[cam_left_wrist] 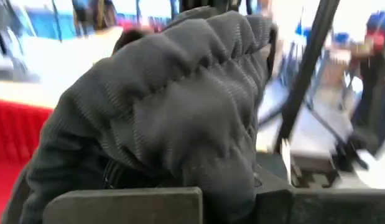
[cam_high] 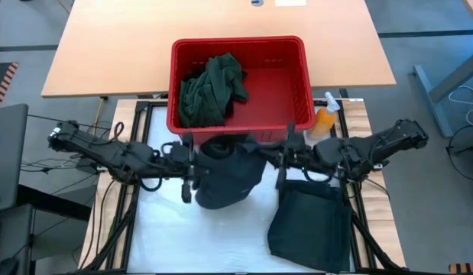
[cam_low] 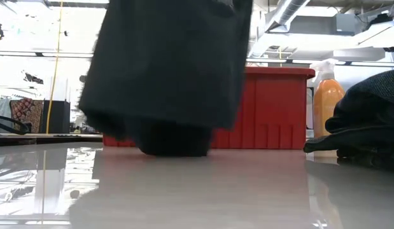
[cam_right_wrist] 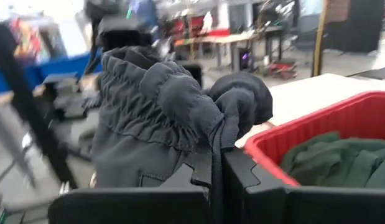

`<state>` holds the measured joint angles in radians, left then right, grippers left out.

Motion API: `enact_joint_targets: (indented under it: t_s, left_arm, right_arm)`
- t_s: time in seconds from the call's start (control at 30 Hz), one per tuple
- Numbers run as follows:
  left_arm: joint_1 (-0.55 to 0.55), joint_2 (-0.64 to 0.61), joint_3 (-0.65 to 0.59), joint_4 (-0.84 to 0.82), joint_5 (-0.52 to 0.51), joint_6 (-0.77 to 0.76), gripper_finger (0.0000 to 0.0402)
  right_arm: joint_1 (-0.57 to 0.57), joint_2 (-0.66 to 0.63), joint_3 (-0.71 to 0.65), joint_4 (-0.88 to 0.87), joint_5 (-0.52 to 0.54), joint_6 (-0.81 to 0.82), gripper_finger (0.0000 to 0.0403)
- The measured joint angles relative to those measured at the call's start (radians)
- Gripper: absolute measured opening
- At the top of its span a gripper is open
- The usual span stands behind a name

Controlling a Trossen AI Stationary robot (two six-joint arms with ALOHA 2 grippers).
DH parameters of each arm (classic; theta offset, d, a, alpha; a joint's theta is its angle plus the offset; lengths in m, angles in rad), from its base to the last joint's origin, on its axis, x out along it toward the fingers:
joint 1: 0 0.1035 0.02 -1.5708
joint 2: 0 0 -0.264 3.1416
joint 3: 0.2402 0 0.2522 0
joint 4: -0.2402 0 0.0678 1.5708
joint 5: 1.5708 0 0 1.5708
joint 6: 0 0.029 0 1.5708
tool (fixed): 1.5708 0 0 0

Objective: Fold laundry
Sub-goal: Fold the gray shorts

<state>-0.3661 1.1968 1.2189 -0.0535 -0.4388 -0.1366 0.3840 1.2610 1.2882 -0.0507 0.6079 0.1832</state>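
The left gripper (cam_high: 187, 162) and the right gripper (cam_high: 286, 159) hold one black garment (cam_high: 227, 174) between them, above the white tabletop (cam_high: 183, 237) and just in front of the red plastic basket (cam_high: 238, 82).

**Left gripper.** The jaws are clamped on a bunched edge of the black garment. In the left wrist view the ribbed, gathered cloth (cam_left_wrist: 173, 118) fills most of the frame and folds over the jaws.

**Right gripper.** The jaws are pressed together on the opposite edge of the same garment. In the right wrist view a pinched fold of the cloth (cam_right_wrist: 173, 112) rises from the closed jaws, with the basket wall (cam_right_wrist: 329, 134) beside it.

**Black garment.** It hangs between the two grippers. In the low view its lower part (cam_low: 171, 76) drapes down, and its lowest portion appears to touch the tabletop, in front of the basket.

**Other laundry.**
- A dark green garment (cam_high: 212, 90) lies crumpled inside the basket, toward its left side.
- A dark folded garment (cam_high: 311, 223) lies flat on the tabletop, below the right arm.

**Other items.** An orange spray bottle (cam_high: 326, 117) stands just beside the basket's right front corner.
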Motion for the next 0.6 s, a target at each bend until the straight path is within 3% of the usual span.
enact_joint_targets:
  t_s: [0.13, 0.27, 0.43, 0.6]
  left_arm:
    - [-0.033, 0.054, 0.062, -0.17, 0.106, -0.109, 0.0]
    - [-0.068, 0.107, 0.071, -0.196, 0.228, -0.149, 0.0]
    - [-0.105, 0.133, 0.071, -0.125, 0.231, -0.133, 0.0]
    - [-0.064, 0.104, 0.071, -0.118, 0.144, -0.065, 0.0]
  right_arm:
    - [0.094, 0.021, -0.001, -0.045, 0.028, 0.02, 0.003]
    - [0.179, 0.05, -0.001, -0.048, 0.058, 0.053, 0.003]
    - [0.261, 0.091, -0.001, -0.043, 0.178, 0.06, 0.003]
    - [0.203, 0.099, -0.001, -0.036, 0.181, -0.009, 0.003]
